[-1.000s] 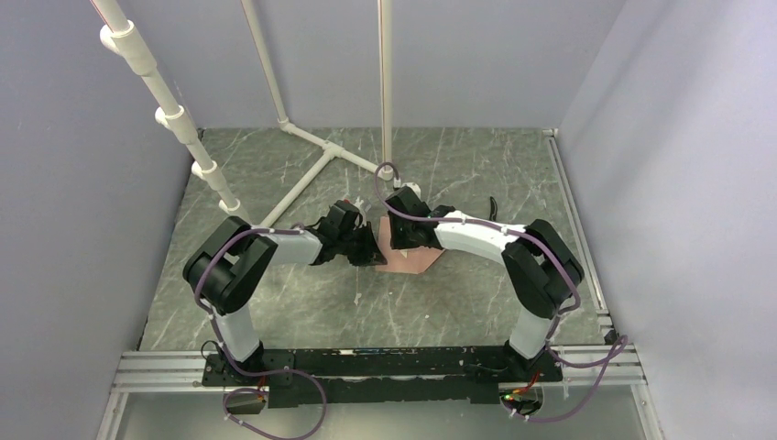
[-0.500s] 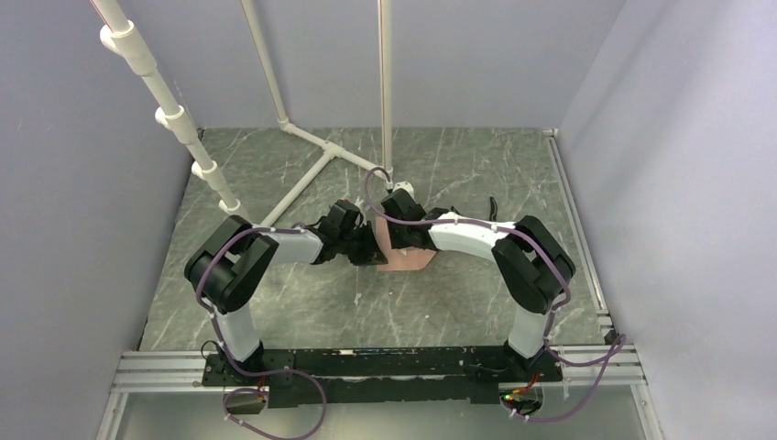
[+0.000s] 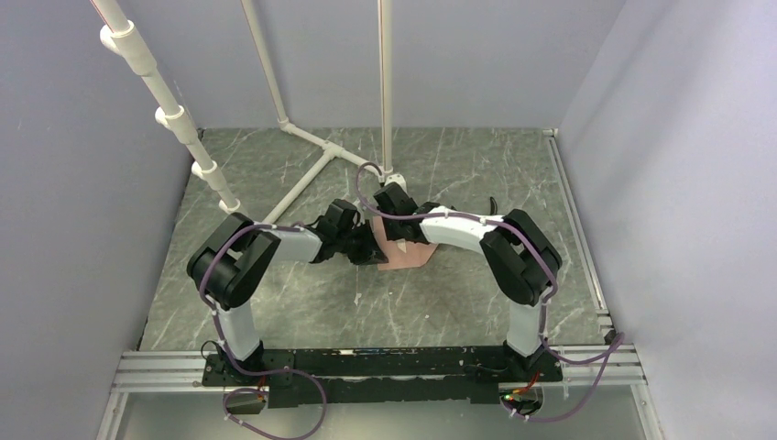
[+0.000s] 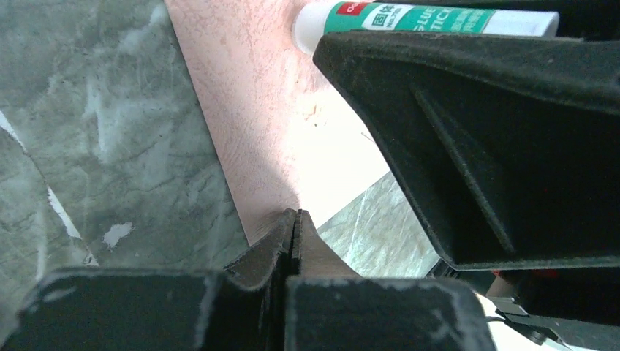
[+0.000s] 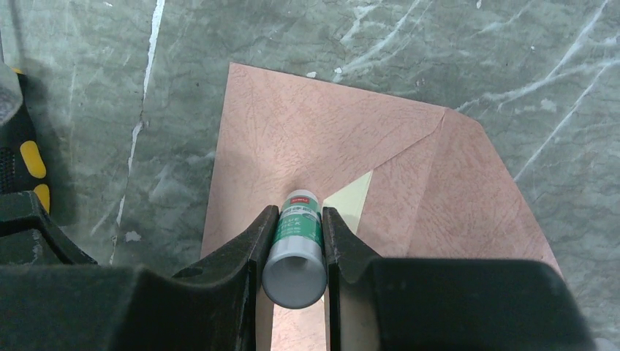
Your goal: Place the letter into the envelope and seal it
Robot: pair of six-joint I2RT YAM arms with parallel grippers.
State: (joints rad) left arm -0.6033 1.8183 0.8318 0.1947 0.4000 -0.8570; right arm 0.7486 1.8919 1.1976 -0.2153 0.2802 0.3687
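Observation:
The salmon-pink envelope (image 3: 410, 257) lies flat on the table with its pointed flap open (image 5: 314, 131). A pale sliver of the letter (image 5: 351, 201) shows at the envelope's mouth; the remainder is hidden inside. My right gripper (image 5: 300, 216) is shut on a green-and-white glue stick (image 5: 296, 248), tip down on the envelope's body. The stick also shows in the left wrist view (image 4: 424, 18). My left gripper (image 4: 292, 219) is shut, its tips on the envelope's (image 4: 248, 110) edge near a corner. In the top view both grippers meet over the envelope, left (image 3: 371, 249) and right (image 3: 383, 229).
A white pipe frame (image 3: 311, 156) stands on the green marbled table (image 3: 458, 302) behind the arms, with a post just behind the right wrist. Grey walls close in on the left, back and right. The left gripper's body (image 5: 22, 175) sits close to the left of the envelope.
My right arm has shifted left and slightly back, carrying the glue stick across the envelope. The left gripper stays put on the envelope.

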